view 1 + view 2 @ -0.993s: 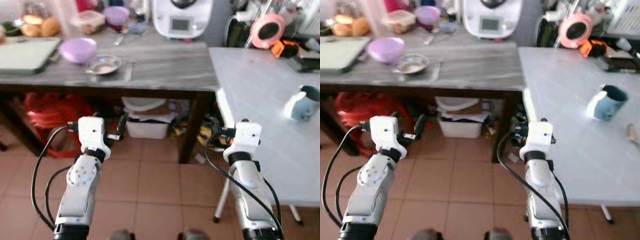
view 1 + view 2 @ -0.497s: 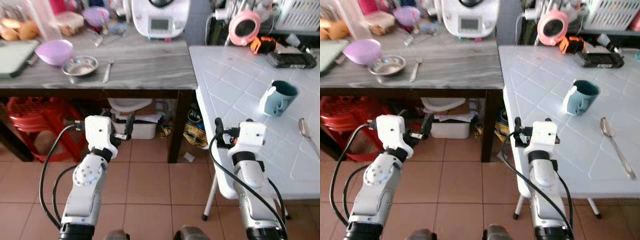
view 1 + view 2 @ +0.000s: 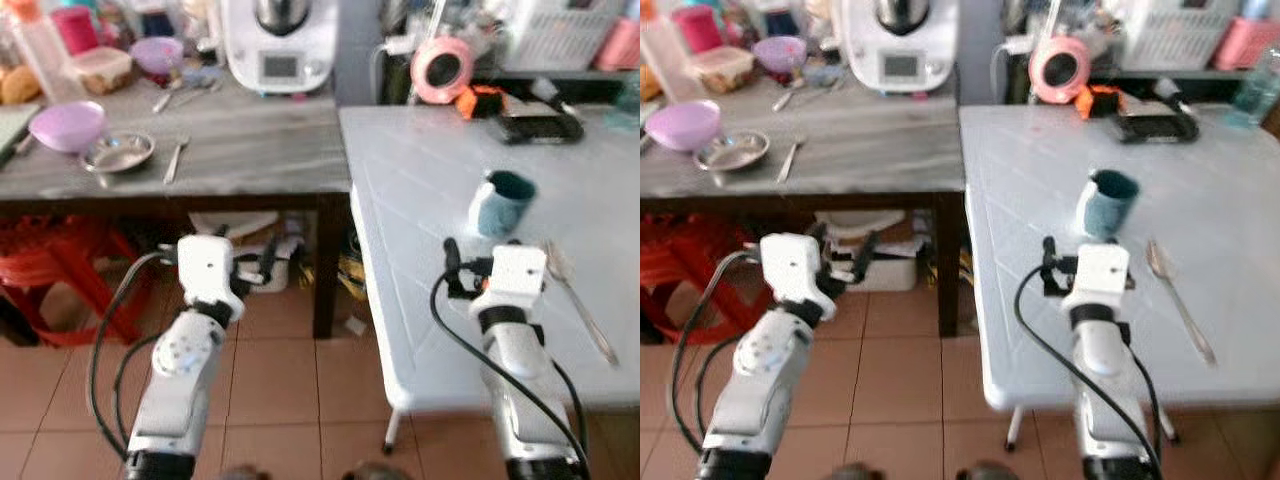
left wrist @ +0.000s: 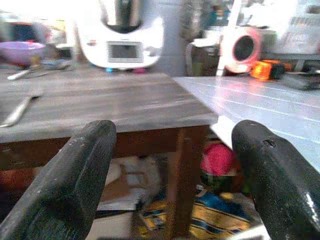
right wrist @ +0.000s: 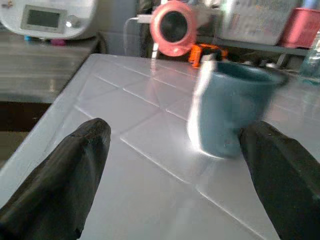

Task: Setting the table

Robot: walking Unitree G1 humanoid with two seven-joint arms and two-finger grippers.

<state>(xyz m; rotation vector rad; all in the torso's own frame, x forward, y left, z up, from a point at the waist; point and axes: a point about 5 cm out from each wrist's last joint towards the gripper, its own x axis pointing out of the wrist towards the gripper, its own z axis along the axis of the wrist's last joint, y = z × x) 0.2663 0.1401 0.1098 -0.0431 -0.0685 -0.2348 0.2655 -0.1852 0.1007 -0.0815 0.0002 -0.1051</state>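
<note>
A teal mug point(image 3: 500, 203) stands upright on the white tiled table point(image 3: 420, 170), with a metal spoon point(image 3: 575, 300) lying just to its right. My right gripper point(image 5: 175, 131) hangs open and empty over the table's front left part, a short way before the mug point(image 5: 235, 112). My left gripper point(image 4: 175, 130) is open and empty, held over the floor in front of the grey wooden counter point(image 3: 250, 150). On that counter lie a purple bowl point(image 3: 67, 125), a metal dish point(image 3: 118, 152) and a fork point(image 3: 172, 160).
A white kitchen machine point(image 3: 275, 45) stands at the counter's back. A pink round device point(image 3: 442, 68) and a black tray point(image 3: 540, 120) sit at the white table's far side. Under the counter are a red stool point(image 3: 60, 270) and a white box point(image 3: 250, 250).
The camera has swung to the right, so the white table with the mug and spoon now sits more central. Both arms keep the same raised pose, grippers open.
</note>
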